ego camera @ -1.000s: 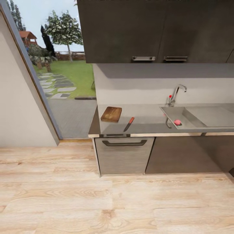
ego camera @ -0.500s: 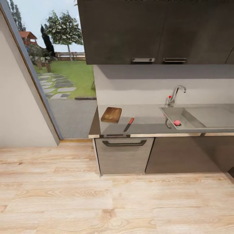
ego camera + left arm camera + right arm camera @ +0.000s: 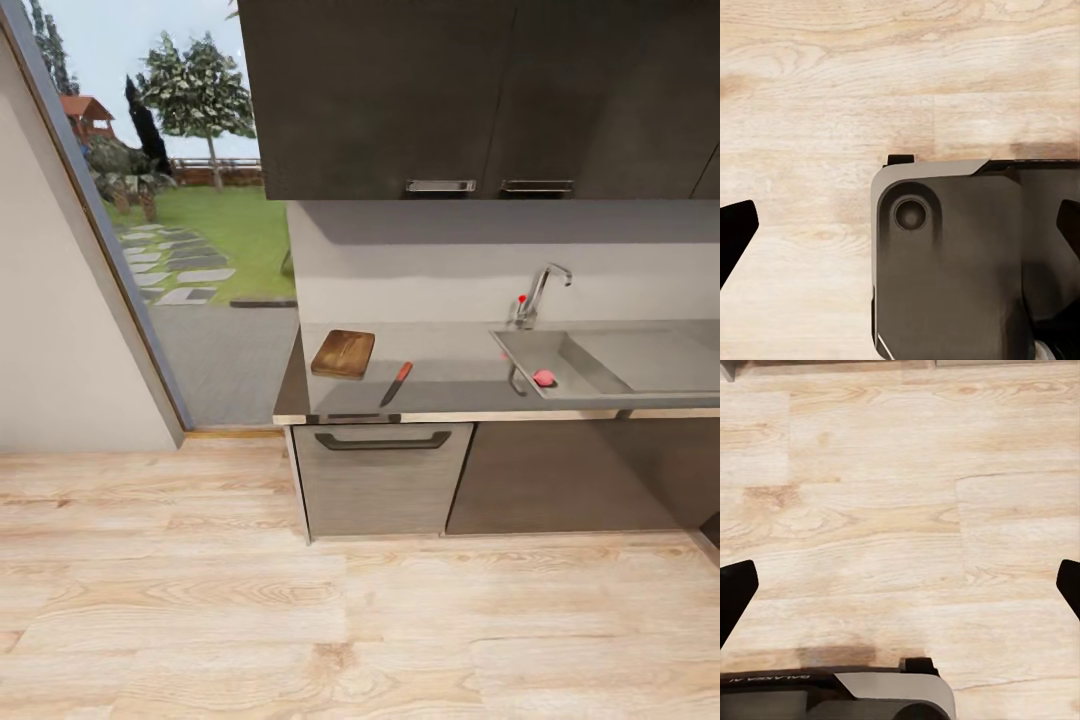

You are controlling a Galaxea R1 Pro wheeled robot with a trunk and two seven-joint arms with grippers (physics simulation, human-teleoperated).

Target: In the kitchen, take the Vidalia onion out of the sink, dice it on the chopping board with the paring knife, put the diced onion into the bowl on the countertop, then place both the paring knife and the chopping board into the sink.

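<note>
In the head view the dark brown chopping board (image 3: 343, 352) lies at the left end of the grey countertop (image 3: 450, 360). The paring knife (image 3: 396, 382) with its orange-red handle rests just right of it. The small pinkish-red Vidalia onion (image 3: 543, 377) sits in the steel sink (image 3: 575, 365), below the chrome tap (image 3: 538, 292). The bowl is out of view. My left gripper (image 3: 900, 232) is open over the wood floor and my own dark base. My right gripper (image 3: 900, 589) is open above bare floor, holding nothing.
Glossy dark upper cabinets (image 3: 470, 95) hang over the counter, with grey-brown lower cabinets (image 3: 385, 480) beneath. A tall glass opening (image 3: 190, 230) onto a garden stands left of the counter. Light wood floor (image 3: 300, 620) stretches between me and the cabinets.
The head view has shifted by a few pixels, so the camera moved slightly. Board, knife and onion have kept their places.
</note>
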